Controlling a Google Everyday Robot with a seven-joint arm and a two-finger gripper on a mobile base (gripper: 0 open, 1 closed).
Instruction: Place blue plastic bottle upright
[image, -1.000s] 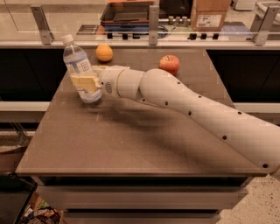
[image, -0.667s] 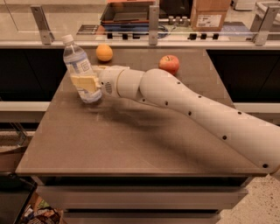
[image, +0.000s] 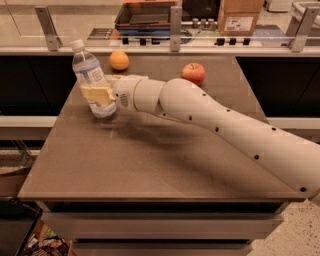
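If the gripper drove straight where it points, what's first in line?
The blue plastic bottle, held in the gripper; past it, just the table and its left edge, as far as depth shows.

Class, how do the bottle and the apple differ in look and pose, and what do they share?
The bottle is clear, bluish and tall; the apple is red and round. The bottle leans, held in the gripper over the left of the table; the apple sits free near its back edge. Both share that brown table.
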